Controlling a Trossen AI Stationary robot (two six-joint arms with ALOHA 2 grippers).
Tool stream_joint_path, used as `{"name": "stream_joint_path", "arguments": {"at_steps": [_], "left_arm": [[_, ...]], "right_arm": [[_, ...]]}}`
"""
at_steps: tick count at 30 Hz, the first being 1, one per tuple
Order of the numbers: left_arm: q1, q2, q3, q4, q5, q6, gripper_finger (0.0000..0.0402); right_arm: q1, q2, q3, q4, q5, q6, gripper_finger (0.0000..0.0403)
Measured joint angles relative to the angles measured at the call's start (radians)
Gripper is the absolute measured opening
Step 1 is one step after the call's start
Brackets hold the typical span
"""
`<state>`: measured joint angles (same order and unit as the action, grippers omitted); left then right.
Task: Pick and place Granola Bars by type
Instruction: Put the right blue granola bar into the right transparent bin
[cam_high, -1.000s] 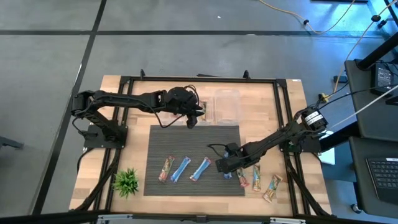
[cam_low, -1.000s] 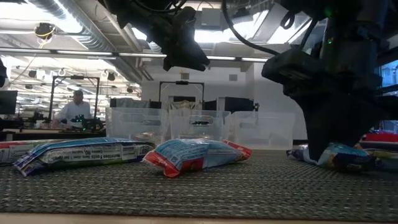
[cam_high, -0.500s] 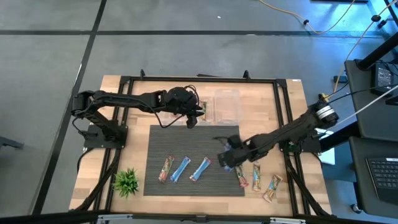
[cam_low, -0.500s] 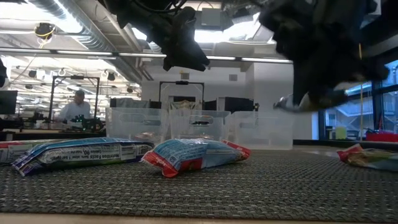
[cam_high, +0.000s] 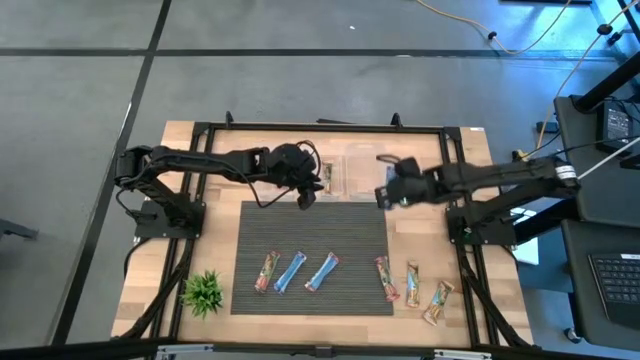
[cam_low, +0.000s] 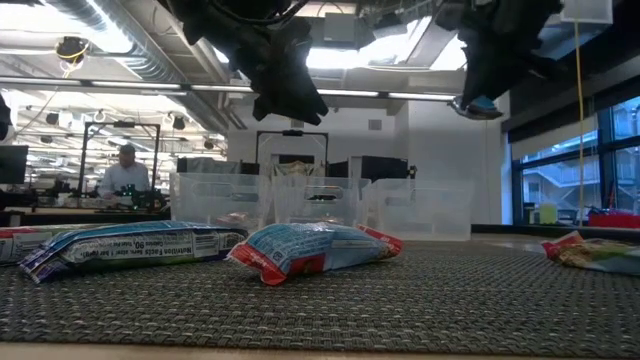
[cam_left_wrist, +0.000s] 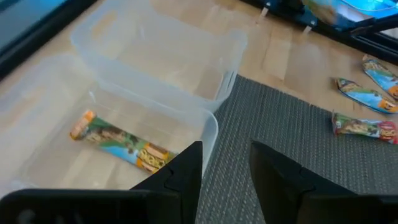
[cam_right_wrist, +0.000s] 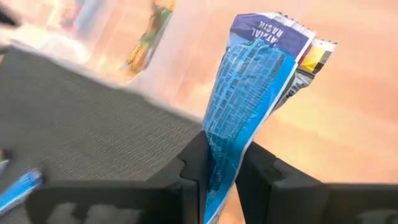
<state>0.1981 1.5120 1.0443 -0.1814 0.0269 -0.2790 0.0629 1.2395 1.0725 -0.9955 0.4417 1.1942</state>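
Observation:
My right gripper (cam_high: 384, 194) hangs in the air over the mat's far right corner, beside the clear bins, shut on a blue granola bar (cam_right_wrist: 249, 81). My left gripper (cam_high: 307, 195) is open and holds nothing; it hovers over the mat's far edge by the bin (cam_left_wrist: 205, 118) that holds one tan-gold bar (cam_left_wrist: 121, 143). On the mat lie a red-and-multicoloured bar (cam_high: 267, 271), two blue bars (cam_high: 291, 271) (cam_high: 322, 271) and another red one (cam_high: 386, 278). Two tan bars (cam_high: 412, 277) (cam_high: 438, 300) lie on the wood to the right. My right gripper pinches the blue bar between its two fingers (cam_right_wrist: 194, 155) near one end (cam_right_wrist: 225, 134). The rest of the wrapper sticks out past the fingertips, its crimped far end (cam_right_wrist: 280, 34) free. The bar is lifted clear of mat and table, its end showing below the gripper (cam_low: 478, 106).
Clear plastic bins (cam_high: 365, 168) stand in a row along the far edge of the dark woven mat (cam_high: 300, 225). A small green plant (cam_high: 203, 291) sits at the near left corner. A black frame (cam_high: 455, 200) rings the table. A person (cam_low: 122, 175) sits far off in the room.
My right gripper took the blue bar from the mat's near right part, lifted it clear and carried it up and toward the far edge, to beside the bins. The bar now hangs in the air. My left gripper stayed by the bins.

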Motion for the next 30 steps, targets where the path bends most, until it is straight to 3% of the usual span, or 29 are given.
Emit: {"name": "stream_joint_path", "arguments": {"at_steps": [7,13,22,30], "left_arm": [[-0.043,0.000,0.000,0.000,-0.023,-0.079,0.0124],[-0.122,0.000,0.000,-0.021,-0.203,-0.177,0.0123],[-0.253,0.000,0.000,-0.087,-0.385,-0.344,0.0124],[-0.351,0.000,0.000,-0.224,-0.478,-0.535,0.0125]], "right_arm": [[-0.250,0.031,0.000,0.107,-0.132,-0.341,0.0068],[-0.389,0.122,0.000,0.243,-0.244,-0.540,0.0068],[-0.454,0.324,0.000,0.314,-0.289,-0.676,0.0068],[-0.459,0.461,0.000,0.352,-0.305,-0.733,0.0068]]}}
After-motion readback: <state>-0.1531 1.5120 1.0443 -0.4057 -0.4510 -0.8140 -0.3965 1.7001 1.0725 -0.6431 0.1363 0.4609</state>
